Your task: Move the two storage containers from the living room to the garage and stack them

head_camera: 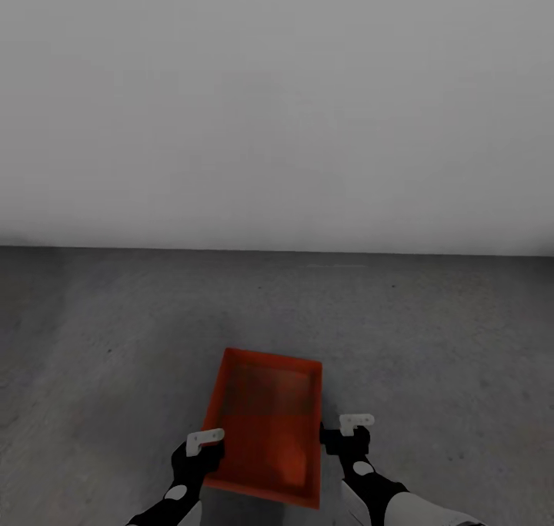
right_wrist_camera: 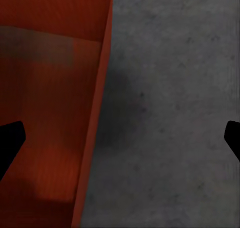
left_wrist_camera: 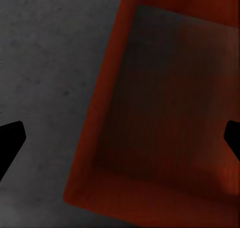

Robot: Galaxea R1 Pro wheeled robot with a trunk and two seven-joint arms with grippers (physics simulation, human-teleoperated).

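A red-orange open-topped storage container sits on the dark grey concrete garage floor, just ahead of me. My left gripper hovers over the bin's left wall, open wide; the left wrist view shows its dark fingers spread on either side of that wall. My right gripper is open over the right wall, and the right wrist view has that wall between its spread fingers. Neither gripper holds anything. I cannot tell whether a second container lies nested under this one.
A plain white wall meets the floor a couple of metres ahead. Bare speckled concrete stretches to the left and right of the bin.
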